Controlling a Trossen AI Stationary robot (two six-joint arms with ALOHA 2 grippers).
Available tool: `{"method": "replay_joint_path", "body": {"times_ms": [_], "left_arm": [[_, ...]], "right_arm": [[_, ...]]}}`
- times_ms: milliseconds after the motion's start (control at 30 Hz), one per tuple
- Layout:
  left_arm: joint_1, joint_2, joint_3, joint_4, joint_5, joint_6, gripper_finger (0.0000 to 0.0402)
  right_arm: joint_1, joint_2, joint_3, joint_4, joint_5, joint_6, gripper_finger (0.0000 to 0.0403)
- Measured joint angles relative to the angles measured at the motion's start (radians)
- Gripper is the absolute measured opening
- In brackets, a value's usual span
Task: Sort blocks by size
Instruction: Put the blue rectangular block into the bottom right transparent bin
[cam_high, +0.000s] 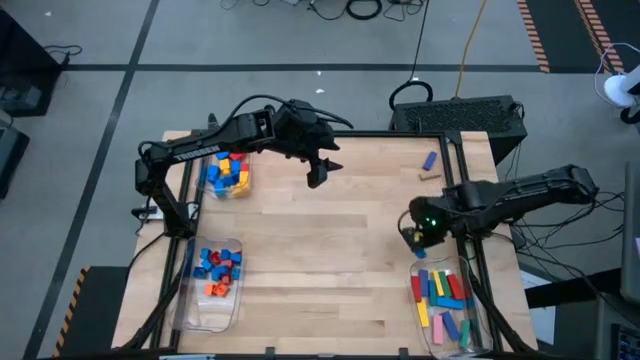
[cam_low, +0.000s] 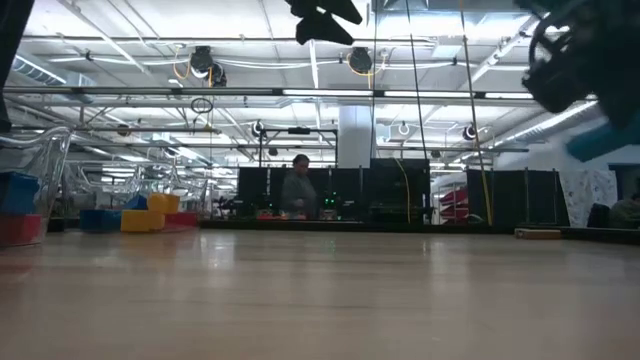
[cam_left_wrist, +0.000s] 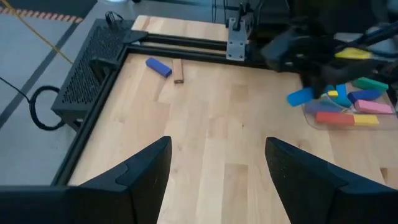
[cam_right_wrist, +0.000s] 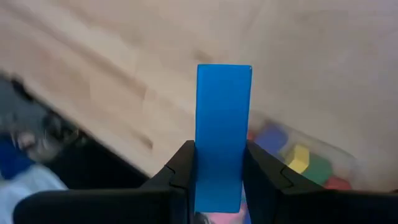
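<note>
- My right arm reaches in from the table's right edge, elbow out past the frame rail, and its right gripper (cam_right_wrist: 217, 163) hangs above the wood just beyond the near-right bin (cam_high: 447, 342).
- Its 2 fingers are pinched on a long blue bar (cam_right_wrist: 222, 134); in the right wrist view the bar stands straight up out of the jaws, with the bin's coloured bricks showing past it.
- In the left wrist view I see that same bar (cam_left_wrist: 301, 96) carried clear of the table, right beside the bin of long bars (cam_left_wrist: 346, 117).
- My left arm stretches from the far-left corner across toward the table's middle, wrist bent down, and the left gripper (cam_high: 317, 176) hangs in the air over bare wood.
- Its fingers (cam_left_wrist: 140, 169) are spread wide with nothing between them.
- 1 loose blue block (cam_high: 429, 160) lies near the far-right corner, just beside a small wooden piece (cam_high: 430, 176).
- The far-left bin (cam_high: 226, 190) holds mixed blue, yellow and red blocks; the near-left bin (cam_high: 210, 308) holds small blue, red and orange ones.
</note>
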Motion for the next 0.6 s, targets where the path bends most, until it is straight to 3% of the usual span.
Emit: {"method": "replay_joint_path", "body": {"times_ms": [600], "left_arm": [[-0.003, 0.022, 0.000, 0.035, -0.035, -0.131, 0.0260]], "right_arm": [[0.401, -0.035, 0.001, 0.038, -0.062, 0.015, 0.0074]]}}
